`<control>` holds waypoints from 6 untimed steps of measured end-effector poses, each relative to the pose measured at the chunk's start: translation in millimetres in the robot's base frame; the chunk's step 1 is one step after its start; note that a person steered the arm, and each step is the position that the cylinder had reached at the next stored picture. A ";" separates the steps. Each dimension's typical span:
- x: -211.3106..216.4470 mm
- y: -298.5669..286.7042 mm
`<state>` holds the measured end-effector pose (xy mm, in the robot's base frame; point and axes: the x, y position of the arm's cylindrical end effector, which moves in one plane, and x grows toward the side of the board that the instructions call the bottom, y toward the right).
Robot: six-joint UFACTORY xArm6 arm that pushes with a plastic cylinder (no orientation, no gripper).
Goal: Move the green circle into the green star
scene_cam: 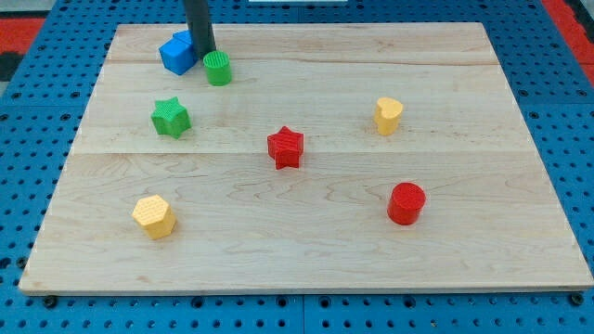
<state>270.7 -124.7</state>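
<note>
Nearest the view's bottom edge sits the yellow hexagon (153,216), low on the left part of the wooden board (306,255), with bare wood all around it. Going from the view's left to its right, the blue block (176,52) comes next, far up at the top-left corner of the board; its exact shape is hard to make out, since the dark rod stands partly in front of it. Below it, and well apart from it, the green star (171,117) rests on the left side of the board, roughly midway between the blue block and the yellow hexagon. My tip (203,53) is down on the board at the view's top, touching or very nearly touching the right side of the blue block, and just up and to the left of the green circle (218,69); whether it actually touches the circle cannot be told. The rod carries nothing and has no jaws, so it neither opens nor closes. The green circle stands upright, near the green star but clearly apart from it, up and to its right. Further right, the red star (286,147) lies near the board's middle. Then the yellow heart (388,115) sits higher on the right, and the red cylinder (406,203) lower right.
</note>
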 end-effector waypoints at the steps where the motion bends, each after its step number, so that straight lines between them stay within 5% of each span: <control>1: 23.3 16.5; 3: 28.8 68.0; 5: 79.9 -21.2; 6: 79.9 10.2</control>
